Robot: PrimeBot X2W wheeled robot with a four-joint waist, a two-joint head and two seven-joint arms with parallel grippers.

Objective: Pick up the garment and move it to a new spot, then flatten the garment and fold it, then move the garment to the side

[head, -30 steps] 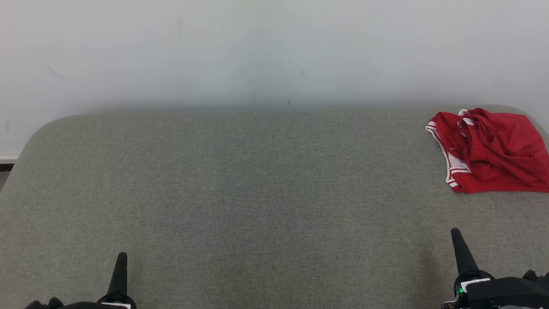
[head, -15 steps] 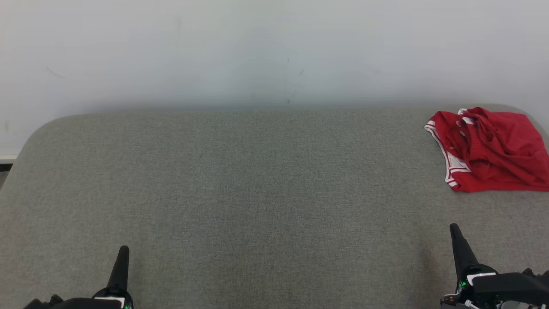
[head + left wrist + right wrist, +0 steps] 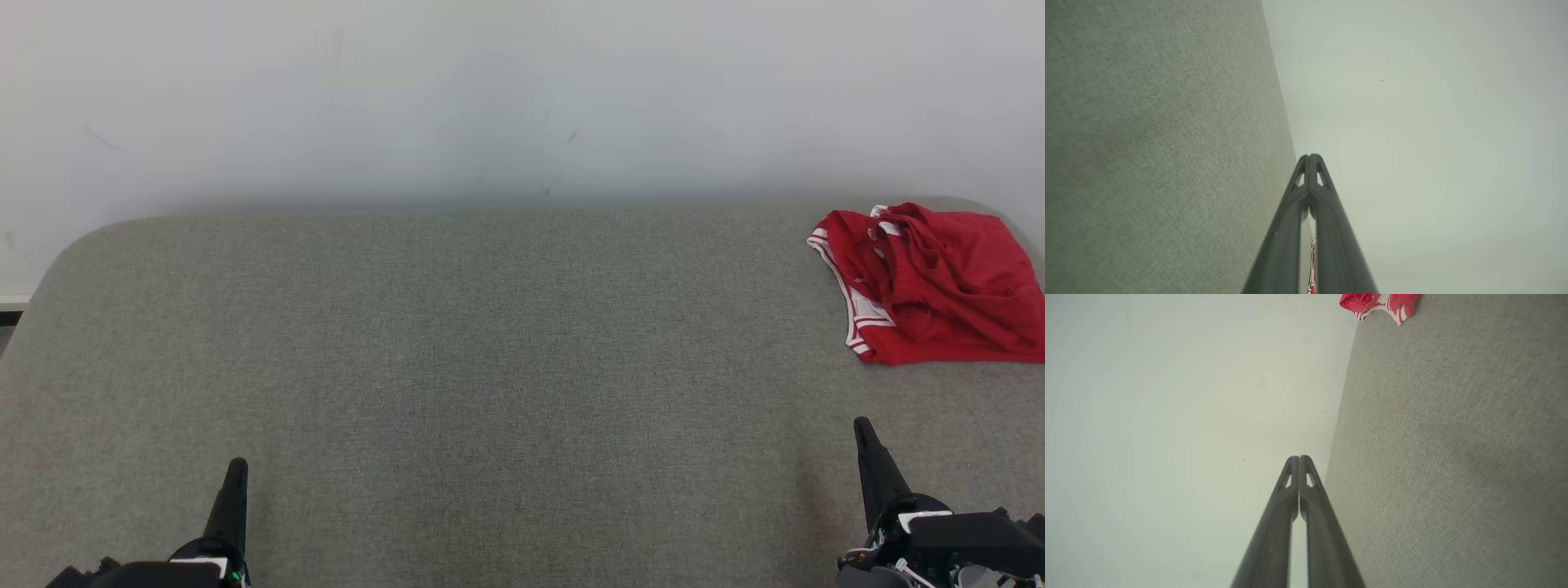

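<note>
The garment (image 3: 931, 286) looks light, limp and crumpled, probably best pinched at its white-striped edge; both jaws clenched, empty

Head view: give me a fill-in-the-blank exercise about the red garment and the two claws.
1. The crumpled red cloth garment lies on the far ____ side of the grey fabric surface.
2. The trim along the garment's edge is ____.
3. The left claw and the right claw are both ____.
4. The garment is held by ____ claw.
Missing words: right; white; shut; neither.
</note>
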